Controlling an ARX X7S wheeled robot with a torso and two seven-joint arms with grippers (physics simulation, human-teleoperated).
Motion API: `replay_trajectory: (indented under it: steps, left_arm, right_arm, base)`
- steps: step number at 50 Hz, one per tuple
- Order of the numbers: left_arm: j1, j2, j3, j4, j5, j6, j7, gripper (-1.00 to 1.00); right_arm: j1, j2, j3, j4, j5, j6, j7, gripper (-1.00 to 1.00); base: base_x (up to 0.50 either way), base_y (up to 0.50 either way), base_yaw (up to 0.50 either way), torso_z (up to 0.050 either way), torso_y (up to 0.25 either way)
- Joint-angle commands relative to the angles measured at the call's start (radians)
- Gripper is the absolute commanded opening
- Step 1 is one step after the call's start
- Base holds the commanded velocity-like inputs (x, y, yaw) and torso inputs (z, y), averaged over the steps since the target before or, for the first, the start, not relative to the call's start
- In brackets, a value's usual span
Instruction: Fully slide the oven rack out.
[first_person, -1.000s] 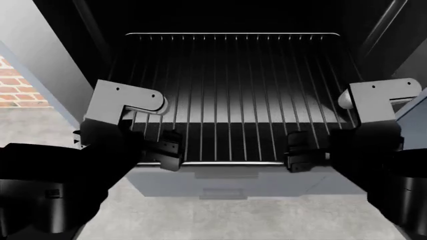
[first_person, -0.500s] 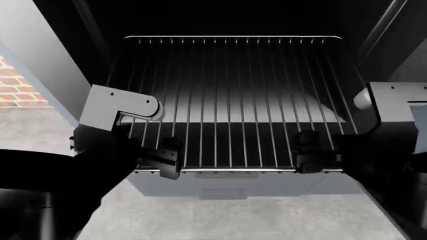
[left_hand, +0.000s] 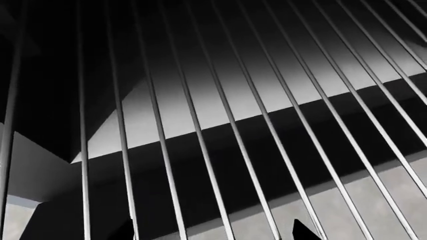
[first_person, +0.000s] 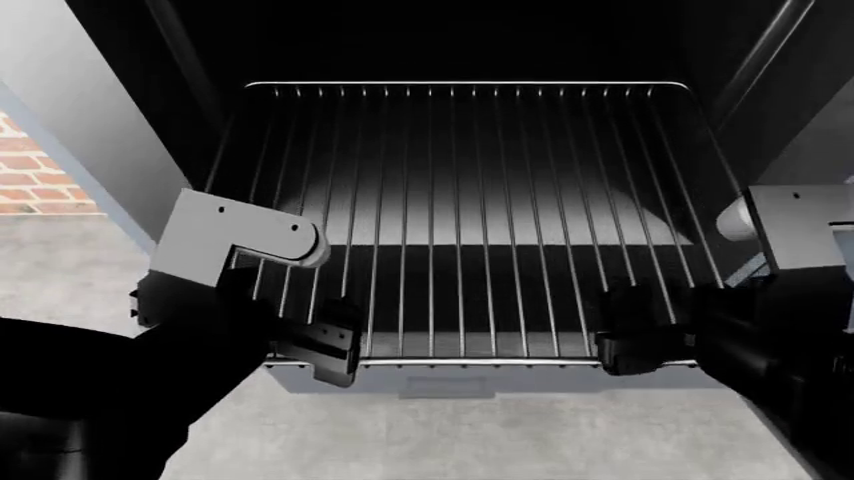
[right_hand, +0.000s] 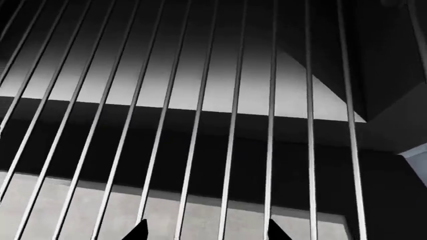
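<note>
Since a second ago the oven rack (first_person: 461, 215) has slid nearer: its far frame bar now sits lower in the head view, and its near bar has dropped from over the door's middle almost to the door's near edge. Both tools have drawn back toward the robot with it, and the right arm's grey block (first_person: 797, 243) has shifted out toward the right edge of the view.

That rack now lies level, its far bar just inside the black mouth of the oven (first_person: 120, 110) and most of its rods stretched out over the open door (first_person: 534, 378) below. In both wrist views the rods (left_hand: 200, 135) run across the frame with dark shapes and the grey floor showing under them.

On the left, the left tool (first_person: 324, 345) sits at the near frame bar by the rack's near-left corner, and its black fingers stand apart at that bar. Over at the near-right corner the right tool (first_person: 634, 338) does the same, its fingers apart at the same bar. Each forearm reaches in low from the robot's side, angled inward toward the rack, with the grey wrist block (first_person: 234, 240) raised above the left one. Only two dark fingertip points (right_hand: 137, 231) show at the edge of each wrist view, so those views do not show the whole fingers.
</note>
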Motion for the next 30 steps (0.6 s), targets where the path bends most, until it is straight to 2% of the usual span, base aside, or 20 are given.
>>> replay_trajectory:
  steps: [1,20,30]
  left_arm:
    - [0.453,-0.063,0.155,-0.303,-0.157,0.014,-0.008,1.0]
    - [0.499,-0.147,0.172,-0.214,-0.313,0.04,-0.068,1.0]
    - [0.456,-0.163,0.228,-0.213,-0.419,0.007,-0.122,1.0]
  right_arm:
    - [-0.582,0.079,-0.09,0.064,-0.051,0.038,0.036,1.0]
    - [-0.612,0.093,-0.096,0.054,-0.041,0.037,0.011,1.0]
    - [-0.68,0.149,-0.077,0.018,-0.019,0.023,-0.023,1.0]
  base:
    - [0.03,0.0,-0.02,0.0,-0.011]
    - [0.03,0.0,-0.02,0.0,-0.011]
    - [0.03,0.0,-0.02,0.0,-0.012]
